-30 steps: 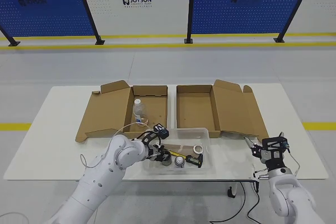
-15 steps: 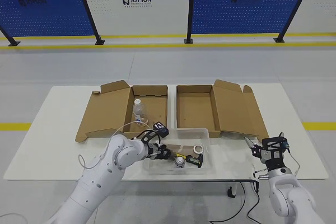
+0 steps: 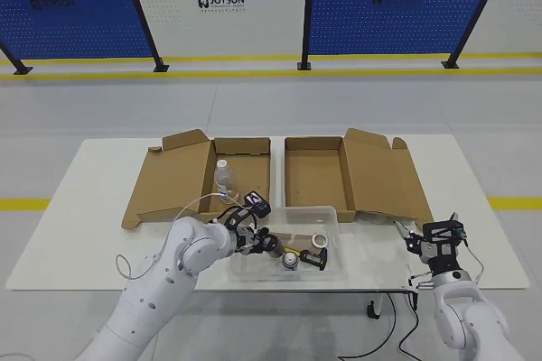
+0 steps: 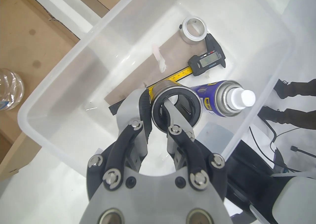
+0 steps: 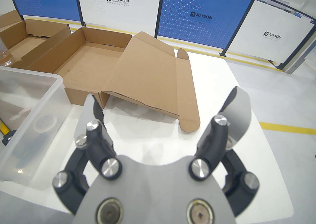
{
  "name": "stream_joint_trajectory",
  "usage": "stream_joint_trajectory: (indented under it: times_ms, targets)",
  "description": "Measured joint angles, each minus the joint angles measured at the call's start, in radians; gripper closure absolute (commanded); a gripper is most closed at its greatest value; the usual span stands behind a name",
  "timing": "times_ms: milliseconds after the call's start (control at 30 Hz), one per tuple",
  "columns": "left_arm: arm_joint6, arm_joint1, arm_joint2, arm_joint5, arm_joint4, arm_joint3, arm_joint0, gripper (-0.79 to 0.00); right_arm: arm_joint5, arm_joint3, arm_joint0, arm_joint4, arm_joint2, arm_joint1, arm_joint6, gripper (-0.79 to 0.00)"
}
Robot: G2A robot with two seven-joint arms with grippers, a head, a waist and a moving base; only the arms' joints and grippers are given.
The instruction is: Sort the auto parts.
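Left gripper (image 4: pixel 156 102): fingers clenched on a steel bearing (image 4: pixel 194 107), one finger inside its bore, the other against its outer wall. The bearing is held inside the clear bin (image 4: pixel 81 42), which sits at the middle of the tabletop's (image 3: pixel 90 235) front edge.

Also in the bin: metal ring (image 4: pixel 193 40), caliper (image 4: pixel 208 59) and spray can (image 4: pixel 217 99).

Right gripper (image 5: pixel 164 97): fingers spread wide and grasping nothing, above the front right corner.

Two open cardboard boxes lie behind the bin toward the back edge. The left box (image 3: pixel 176 185) holds a plastic bottle (image 3: pixel 222 177); the right box (image 3: pixel 316 180) lies beside it.
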Motion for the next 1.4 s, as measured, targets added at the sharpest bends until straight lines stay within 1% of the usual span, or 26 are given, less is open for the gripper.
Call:
stream_joint_trajectory:
  times_ms: [567,1000,1200,1400]
  targets:
    - [0.030,0.017,-0.043,-0.001,-0.002,-0.105,0.025,0.000,0.000,0.000,0.000,0.000,0.000,0.000,0.000,-0.785]
    - [0.017,0.027,-0.061,-0.003,-0.012,-0.210,0.034,0.000,0.000,0.000,0.000,0.000,0.000,0.000,0.000,-0.785]
    - [0.009,0.030,-0.061,-0.003,-0.020,-0.226,0.034,0.000,0.000,0.000,0.000,0.000,0.000,0.000,0.000,-0.785]
    - [0.023,0.032,-0.065,0.001,-0.023,-0.212,0.027,0.000,0.000,0.000,0.000,0.000,0.000,0.000,0.000,-0.785]
